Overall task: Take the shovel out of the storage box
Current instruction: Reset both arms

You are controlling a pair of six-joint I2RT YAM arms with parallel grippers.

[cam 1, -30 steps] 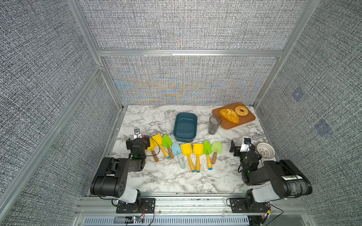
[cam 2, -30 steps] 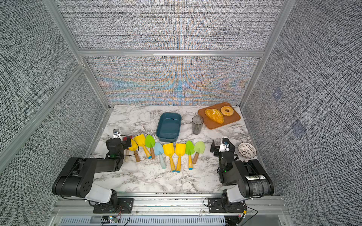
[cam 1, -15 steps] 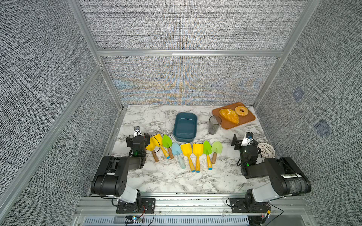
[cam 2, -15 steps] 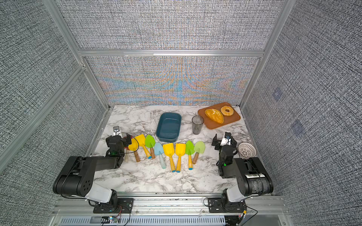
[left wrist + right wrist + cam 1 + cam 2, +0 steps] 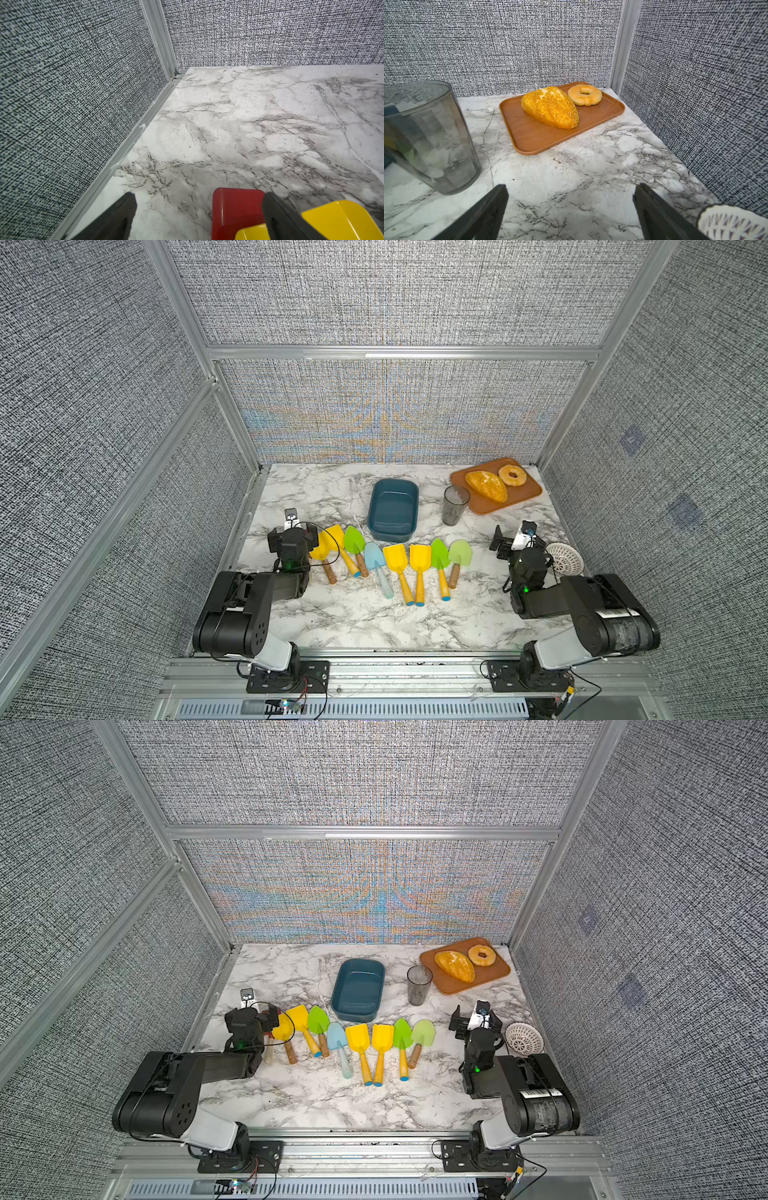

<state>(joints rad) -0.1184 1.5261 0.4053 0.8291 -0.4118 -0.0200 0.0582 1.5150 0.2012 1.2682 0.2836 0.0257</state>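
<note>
Judging from both top views, the work looks done: the storage box (image 5: 392, 536) sits empty, and the shovels (image 5: 395, 558) lie in a row on the desk (image 5: 374, 622) just before it, blades yellow, green and pale blue. The left tool (image 5: 198, 195) and right tool (image 5: 571, 187) gape, grasping nothing.

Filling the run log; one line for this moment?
storage box: empty | shovels: rowed on table | left claw: open, near red shovel | right claw: open, empty
</note>
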